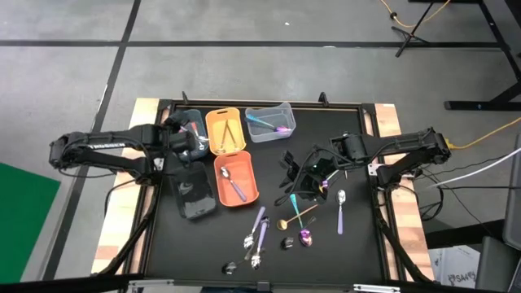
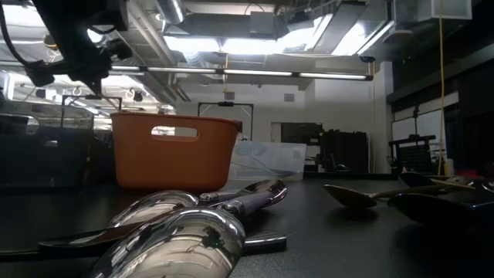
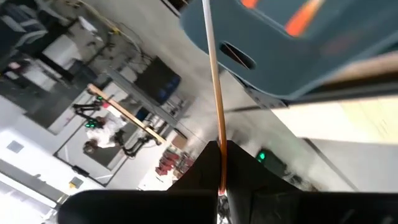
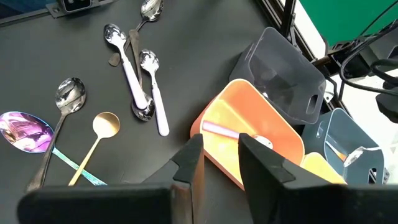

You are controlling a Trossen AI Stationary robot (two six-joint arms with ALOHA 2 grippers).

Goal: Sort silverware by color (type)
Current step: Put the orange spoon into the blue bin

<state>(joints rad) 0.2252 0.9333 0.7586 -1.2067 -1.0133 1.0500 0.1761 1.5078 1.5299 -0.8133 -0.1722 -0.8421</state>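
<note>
Silverware (image 1: pixel 262 228) is left loose on the mat beside the orange bin (image 1: pixel 236 181), whose rim leaves clear room above, while an orange-handled piece (image 3: pixel 216 99) is held pinched in the left gripper (image 1: pixel 189 129) over the grey-blue bin (image 1: pixel 186 122), and the right gripper (image 4: pixel 217 155), part open and empty, is kept above the scatter.

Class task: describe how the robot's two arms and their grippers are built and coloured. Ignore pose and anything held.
Both arms are dark, slim and jointed, the left arm carrying pale lettering. The left gripper and the right gripper each have two black, flat, angular fingers. Pale cables trail beside the right arm.
</note>
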